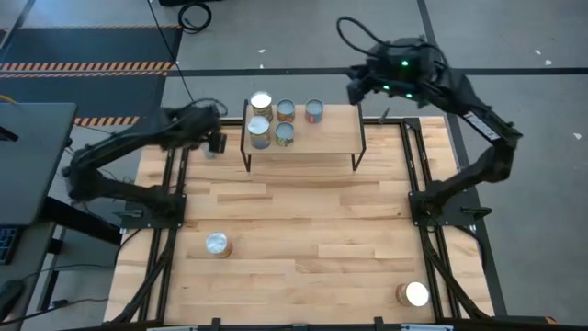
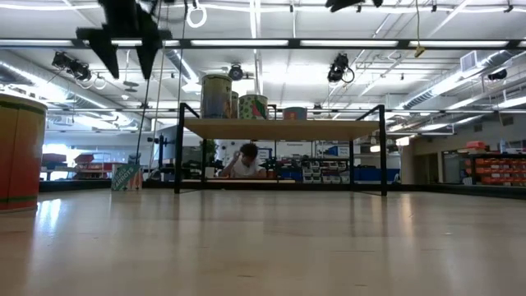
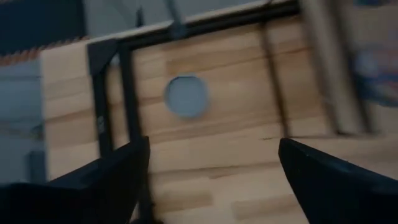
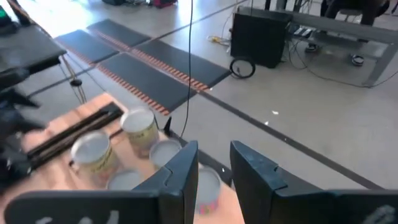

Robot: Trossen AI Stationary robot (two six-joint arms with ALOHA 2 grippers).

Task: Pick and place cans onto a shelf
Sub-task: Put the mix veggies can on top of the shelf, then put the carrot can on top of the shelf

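Near-corner can: standing at the bench's front right; in the low view it is out of sight.
Left gripper: fingers spread wide apart, nothing between them, hovering just left of the shelf's left end; seen raised at the upper left in the low view.
Below the left gripper: a single can standing on the bench beside the black frame rail.
Right gripper: narrow gap between the fingers, nothing held, up beyond the shelf's right rear corner.
Shelf: light board on black legs at the back of the bench.
Cans on shelf: five, grouped on its left half, a taller one at the left rear.
Front-left can: alone on the bench, well apart from the shelf.
Room beyond: a person visible under the shelf.
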